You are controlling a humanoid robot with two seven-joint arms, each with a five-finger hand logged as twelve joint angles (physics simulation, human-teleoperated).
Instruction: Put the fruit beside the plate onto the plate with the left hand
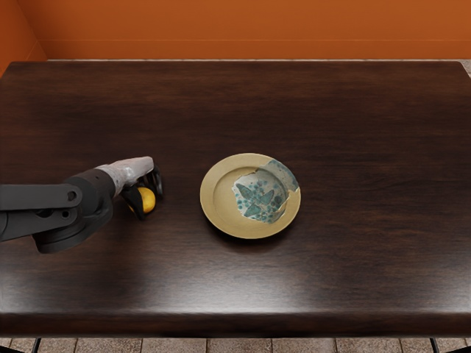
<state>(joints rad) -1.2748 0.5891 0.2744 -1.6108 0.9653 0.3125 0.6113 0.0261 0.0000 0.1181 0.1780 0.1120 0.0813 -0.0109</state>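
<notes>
Dark glossy wood table fills most of the shot, orange wall at 12 o'clock, tiled floor peeking in at 6.

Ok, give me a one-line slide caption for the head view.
Left hand cupped around the orange fruit on the dark table, beside the yellow plate, which holds no fruit yet.

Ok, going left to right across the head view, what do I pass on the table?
First the left hand, closed around the orange fruit, then the plate further right.
</notes>
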